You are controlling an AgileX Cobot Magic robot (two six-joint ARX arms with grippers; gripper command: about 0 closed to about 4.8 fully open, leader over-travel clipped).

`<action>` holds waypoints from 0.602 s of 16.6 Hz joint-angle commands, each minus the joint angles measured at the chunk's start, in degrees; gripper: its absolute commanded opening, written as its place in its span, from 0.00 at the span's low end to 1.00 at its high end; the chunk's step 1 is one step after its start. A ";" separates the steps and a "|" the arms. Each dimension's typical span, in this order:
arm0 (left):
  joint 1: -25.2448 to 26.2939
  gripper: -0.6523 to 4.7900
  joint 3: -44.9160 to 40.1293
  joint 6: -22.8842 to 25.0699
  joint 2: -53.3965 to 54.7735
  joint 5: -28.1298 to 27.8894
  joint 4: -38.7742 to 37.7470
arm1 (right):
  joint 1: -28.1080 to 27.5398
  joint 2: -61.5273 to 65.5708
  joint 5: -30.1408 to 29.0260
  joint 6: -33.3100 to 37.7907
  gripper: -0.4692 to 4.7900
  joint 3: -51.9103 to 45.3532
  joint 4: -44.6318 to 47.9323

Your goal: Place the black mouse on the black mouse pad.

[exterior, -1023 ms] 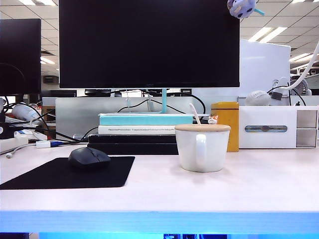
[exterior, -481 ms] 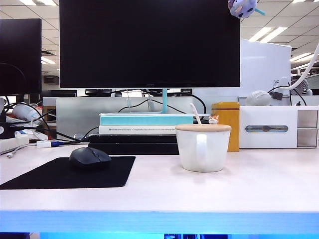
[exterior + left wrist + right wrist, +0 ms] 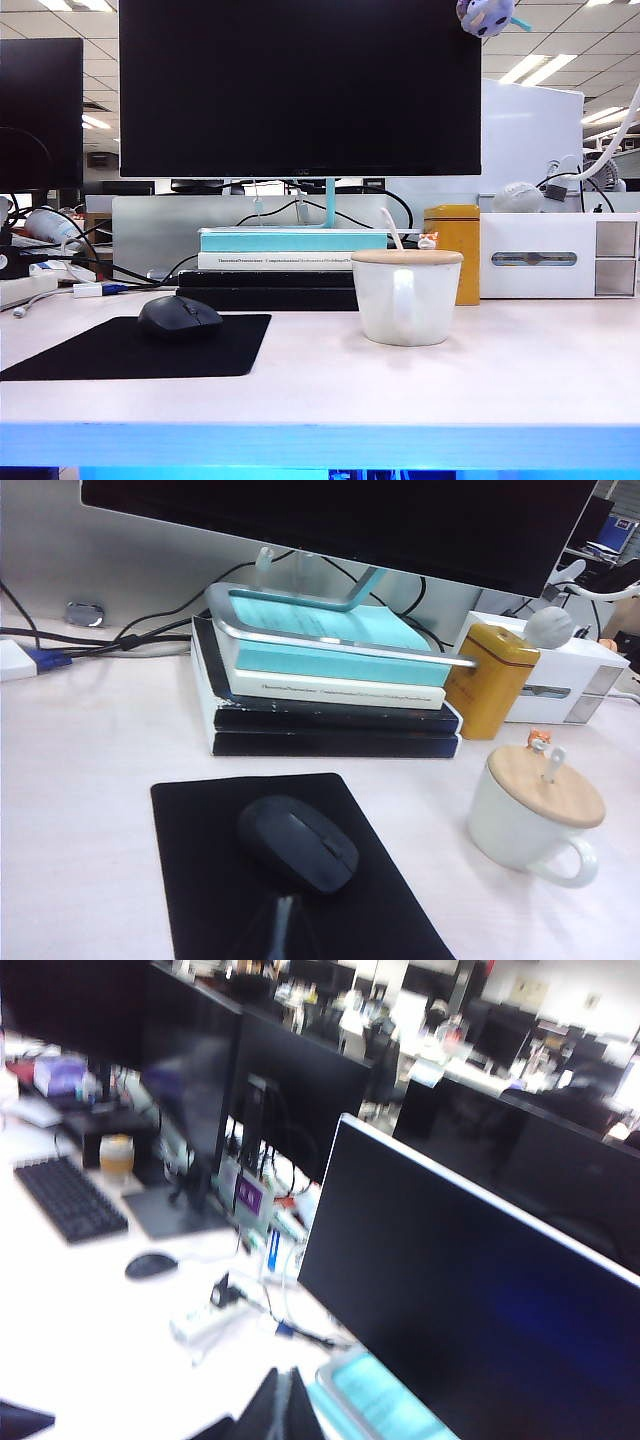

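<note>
Partly legible text on the white book's spine

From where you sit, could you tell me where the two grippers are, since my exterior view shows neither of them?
Observer: The left gripper is over the black mouse pad, just short of the black mouse, fingers together, empty.
Operator: And the right one, please?
Observer: The right gripper is shut and empty, facing a monitor and neighbouring desks.
Operator: Is the mouse fully on the pad?
Observer: Yes, pad shows all around it.
</note>
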 commanded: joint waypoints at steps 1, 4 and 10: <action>0.02 0.11 0.13 0.00 -0.02 0.11 0.68 | 0.00 -5.44 0.33 -0.46 0.08 -17.53 10.54; 0.02 0.11 0.13 0.02 -0.02 0.11 0.70 | -0.42 -14.67 1.03 -1.27 0.08 -41.75 28.28; 0.02 0.11 0.13 0.02 -0.02 0.11 0.70 | -14.43 -40.30 2.64 5.01 0.08 -96.10 52.98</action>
